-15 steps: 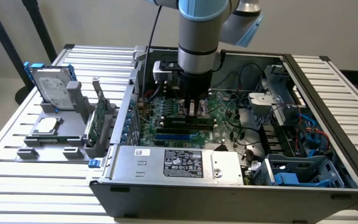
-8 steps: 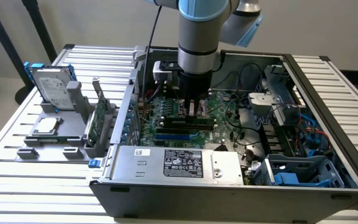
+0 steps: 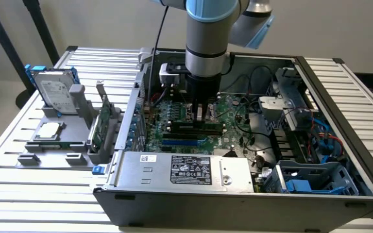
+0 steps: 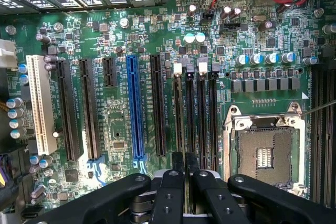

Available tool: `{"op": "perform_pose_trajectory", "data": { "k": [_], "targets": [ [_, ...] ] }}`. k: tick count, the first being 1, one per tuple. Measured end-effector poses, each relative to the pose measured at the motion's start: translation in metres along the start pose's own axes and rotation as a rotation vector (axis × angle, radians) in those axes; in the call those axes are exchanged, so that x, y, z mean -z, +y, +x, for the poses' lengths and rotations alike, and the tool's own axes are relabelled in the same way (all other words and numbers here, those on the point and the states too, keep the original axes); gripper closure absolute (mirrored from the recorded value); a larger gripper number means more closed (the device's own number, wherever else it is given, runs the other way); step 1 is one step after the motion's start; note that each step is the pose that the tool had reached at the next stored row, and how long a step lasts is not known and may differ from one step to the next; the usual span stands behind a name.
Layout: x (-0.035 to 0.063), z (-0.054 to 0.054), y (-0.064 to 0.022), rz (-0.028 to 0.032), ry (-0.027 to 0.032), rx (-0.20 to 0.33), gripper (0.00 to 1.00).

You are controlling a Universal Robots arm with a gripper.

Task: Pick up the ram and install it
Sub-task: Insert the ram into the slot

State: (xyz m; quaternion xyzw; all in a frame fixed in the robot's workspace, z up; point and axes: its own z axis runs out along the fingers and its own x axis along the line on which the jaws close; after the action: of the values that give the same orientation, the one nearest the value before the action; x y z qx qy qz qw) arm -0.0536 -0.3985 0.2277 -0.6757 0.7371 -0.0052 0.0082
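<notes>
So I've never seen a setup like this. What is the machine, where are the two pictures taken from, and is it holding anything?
The machine is a robot arm reaching down into an open computer case. One picture comes from a camera standing off the arm; the other from a camera on its wrist, looking down at the green motherboard. The gripper is nearly shut on a thin upright stick, the ram, right over the memory slots beside the processor socket. Outside the case, on the exterior view's left, a grey holder carries a hard drive and an expansion card.
</notes>
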Motion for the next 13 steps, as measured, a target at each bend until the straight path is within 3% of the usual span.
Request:
{"op": "perform_pose_trajectory", "data": {
  "k": [13],
  "targets": [
    [-0.0036, 0.0, 0.0001, -0.0001, 0.0001, 0.0, 0.85]
  ]
}}
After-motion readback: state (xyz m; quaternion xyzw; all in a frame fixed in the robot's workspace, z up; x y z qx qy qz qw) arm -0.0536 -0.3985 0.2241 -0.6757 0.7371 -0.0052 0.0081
